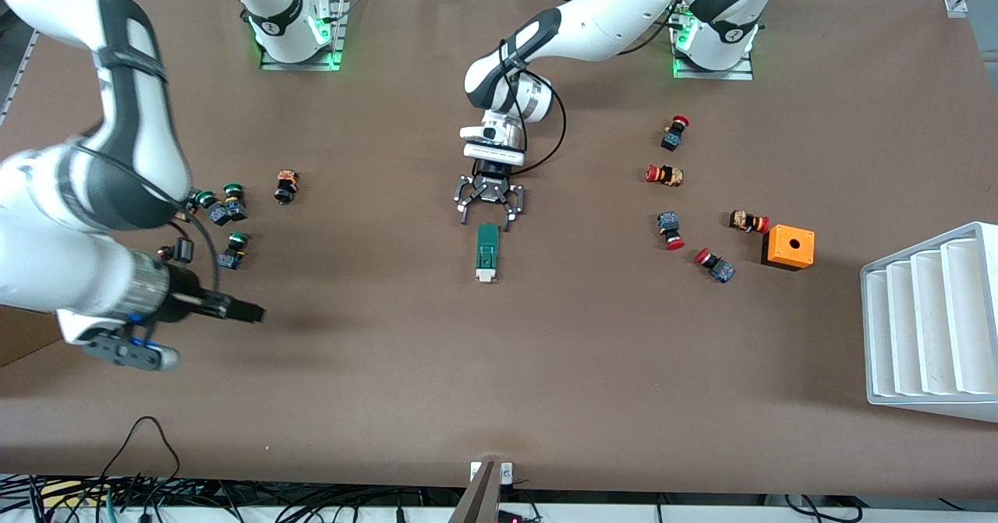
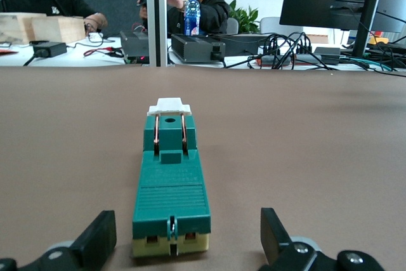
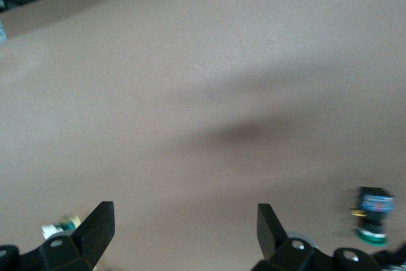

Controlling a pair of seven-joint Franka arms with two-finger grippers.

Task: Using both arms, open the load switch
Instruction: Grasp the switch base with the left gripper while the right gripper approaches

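The load switch (image 1: 487, 252) lies flat at the middle of the table, dark green with its white end nearer the front camera. My left gripper (image 1: 489, 210) hangs low at the switch's other end, open. In the left wrist view the switch (image 2: 171, 185) sits between the spread fingers (image 2: 101, 236) without touching them, and the left gripper (image 2: 184, 231) holds nothing. My right gripper (image 1: 253, 314) hovers over bare table toward the right arm's end, pointing almost straight down. In its own view the right gripper (image 3: 184, 220) is open and empty, and the switch (image 3: 60, 226) shows small and far off.
Green-capped push buttons (image 1: 222, 207) lie by the right arm; one (image 3: 373, 215) shows in the right wrist view. Red-capped buttons (image 1: 674, 188) and an orange box (image 1: 789, 246) lie toward the left arm's end, with a white ribbed rack (image 1: 932, 324) at the table's edge.
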